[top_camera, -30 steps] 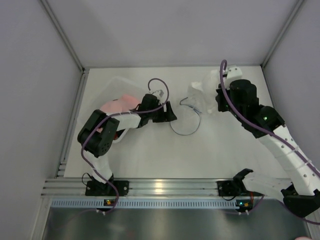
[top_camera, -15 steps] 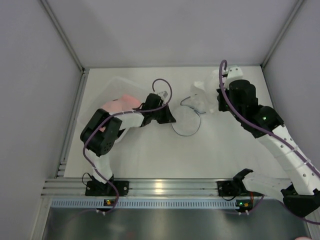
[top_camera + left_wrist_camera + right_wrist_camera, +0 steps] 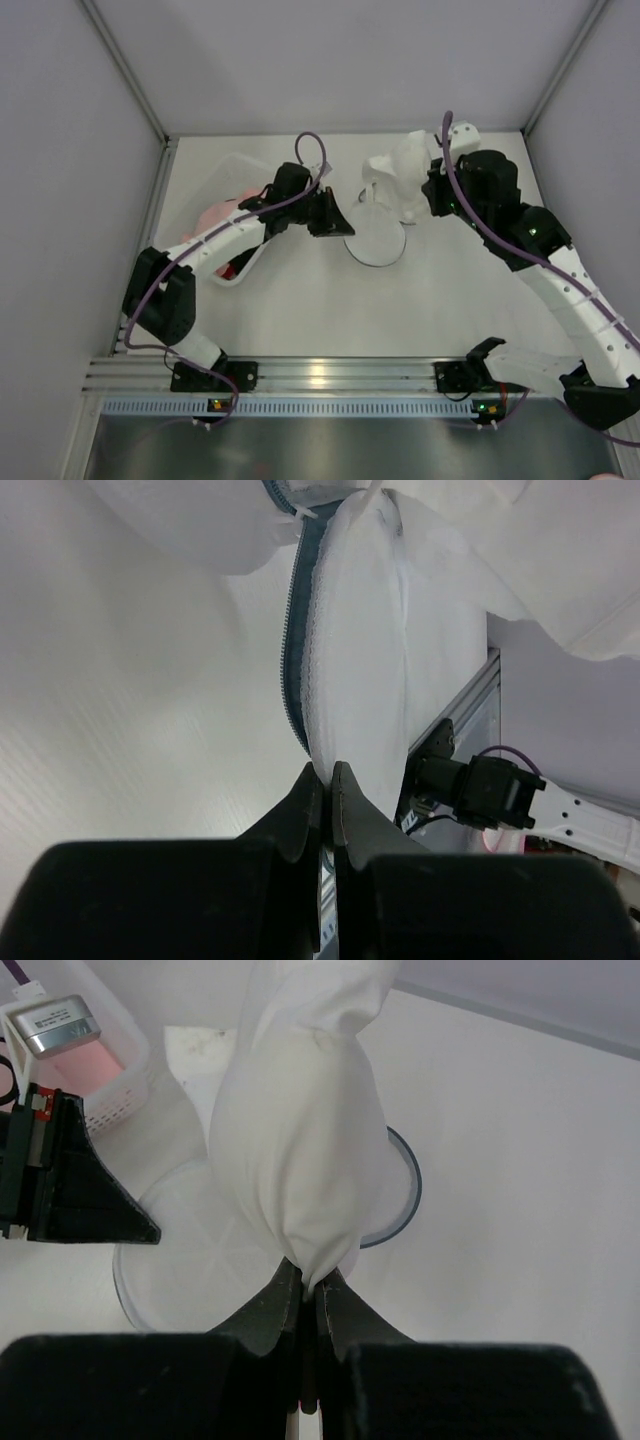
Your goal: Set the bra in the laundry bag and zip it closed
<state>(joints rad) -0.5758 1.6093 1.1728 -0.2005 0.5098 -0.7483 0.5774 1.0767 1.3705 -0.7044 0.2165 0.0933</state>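
Fingers (image 3: 295,815) of the left gripper (image 3: 335,222) are pinched shut on the rim of the bag (image 3: 375,242), holding one mesh half by its edge, while the right gripper (image 3: 305,1285) is clamped tight on a fold of the bra (image 3: 300,1140). Within the last second the left arm has closed its grip on the bag's left edge and risen higher above the table. The right arm is still holding up the bra, which hangs bunched in a tall white twist above the bag's far side. By the look of it, the pair are set up for loading: one arm steadies the mouth and the other carries the garment over it. The bra is not yet inside, and the dark blue zip (image 3: 292,650) lies open along the rim, so closing is yet to come. Behind the left arm sits the clear bin (image 3: 232,165) with a pink cloth (image 3: 215,215) in it. No brand, label or lettering can be read on the bag, the bra or the bin.
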